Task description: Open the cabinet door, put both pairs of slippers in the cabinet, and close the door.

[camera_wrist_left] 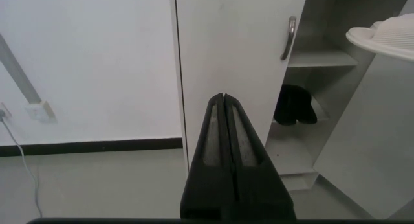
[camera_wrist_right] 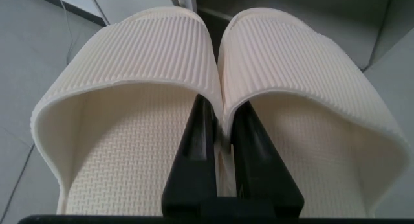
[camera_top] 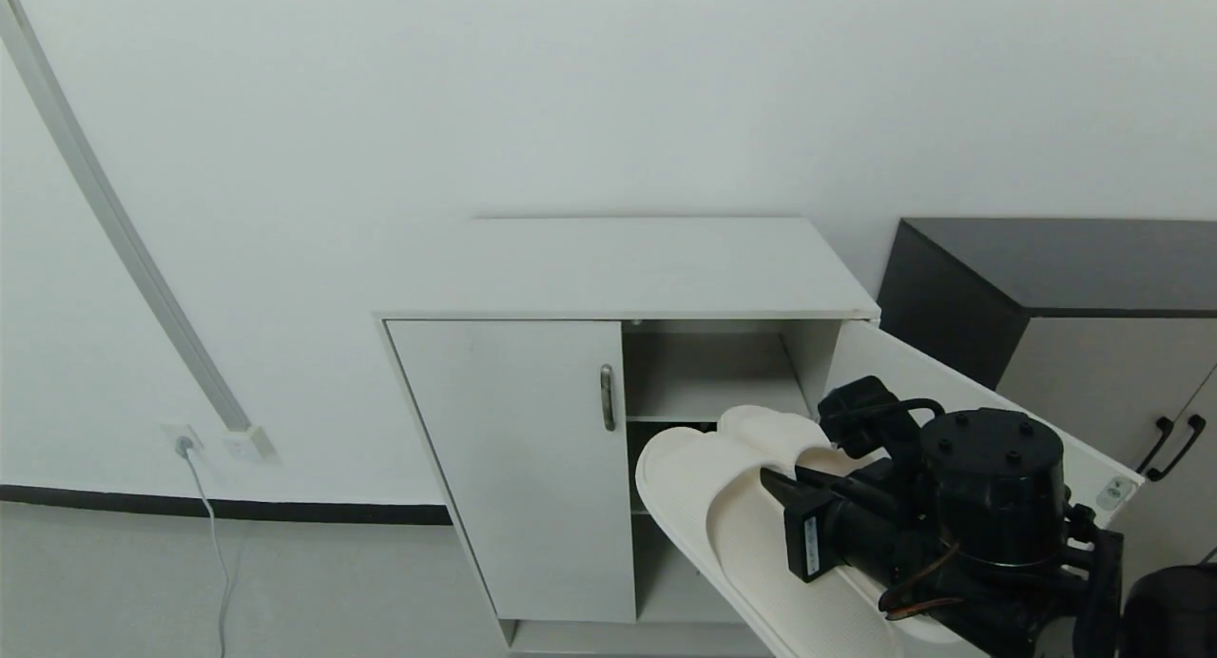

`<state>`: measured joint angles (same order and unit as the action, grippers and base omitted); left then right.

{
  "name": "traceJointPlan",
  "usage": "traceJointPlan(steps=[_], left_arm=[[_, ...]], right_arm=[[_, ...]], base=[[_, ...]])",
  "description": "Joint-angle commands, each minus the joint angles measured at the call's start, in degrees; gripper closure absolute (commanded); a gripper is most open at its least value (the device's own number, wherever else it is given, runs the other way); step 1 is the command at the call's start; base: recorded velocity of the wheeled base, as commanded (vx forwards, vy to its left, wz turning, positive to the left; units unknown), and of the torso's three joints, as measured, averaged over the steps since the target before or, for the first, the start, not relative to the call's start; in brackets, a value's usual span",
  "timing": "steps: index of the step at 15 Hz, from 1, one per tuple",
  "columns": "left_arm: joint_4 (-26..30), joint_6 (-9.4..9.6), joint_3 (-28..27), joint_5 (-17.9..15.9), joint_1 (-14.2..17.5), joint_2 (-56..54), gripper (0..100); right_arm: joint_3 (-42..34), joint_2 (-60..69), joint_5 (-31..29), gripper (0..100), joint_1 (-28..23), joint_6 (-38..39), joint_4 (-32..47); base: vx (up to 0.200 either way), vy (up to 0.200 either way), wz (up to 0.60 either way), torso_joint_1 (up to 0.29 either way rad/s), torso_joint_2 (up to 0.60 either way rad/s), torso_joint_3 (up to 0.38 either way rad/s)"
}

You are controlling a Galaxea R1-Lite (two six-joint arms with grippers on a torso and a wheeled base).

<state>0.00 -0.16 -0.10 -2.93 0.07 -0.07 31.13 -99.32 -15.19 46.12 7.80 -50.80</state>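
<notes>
Head view: the right pincer (camera_top: 772, 483) grasps the cream slippers (camera_top: 694, 492) at five o'clock of the open white cabinet (camera_top: 647, 268); the left pincer (camera_wrist_left: 224, 104) is clenched on nothing.

Matte black all through the right arm (camera_top: 994, 487): fat round wrist housing, domed cap, four small screws sunk in the top. Boxy camera block (camera_top: 856, 406) perched alongside, black cable (camera_top: 915, 407) looping off it. Pale label (camera_top: 808, 544) stuck on a small square block. Brownish cable (camera_top: 917, 591) curling underneath, more black tubing (camera_top: 1103, 568) bunched beside the housing. Right gripper (camera_wrist_right: 224, 143): two long black fingers, tapering to narrow tips. Left gripper (camera_wrist_left: 224, 104): same black wedge shape, dull grey faces along the fingers (camera_wrist_left: 211, 136).
</notes>
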Motion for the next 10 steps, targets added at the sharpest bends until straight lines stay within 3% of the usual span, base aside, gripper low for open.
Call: traceJointPlan(steps=[1,10], left_arm=[[0.0,-0.02,0.0,0.0,0.0,0.1,100],[0.0,-0.02,0.0,-0.1,0.0,0.1,100]], right_arm=[[0.0,-0.3,0.0,100,0.0,0.0,0.0],[-0.8,-0.9,-0.1,100,0.0,-0.1,-1.7]], base=[[0.000,0.000,0.00,-0.193,0.51,0.315],[0.000,0.000,0.00,-0.168,0.50,0.320]])
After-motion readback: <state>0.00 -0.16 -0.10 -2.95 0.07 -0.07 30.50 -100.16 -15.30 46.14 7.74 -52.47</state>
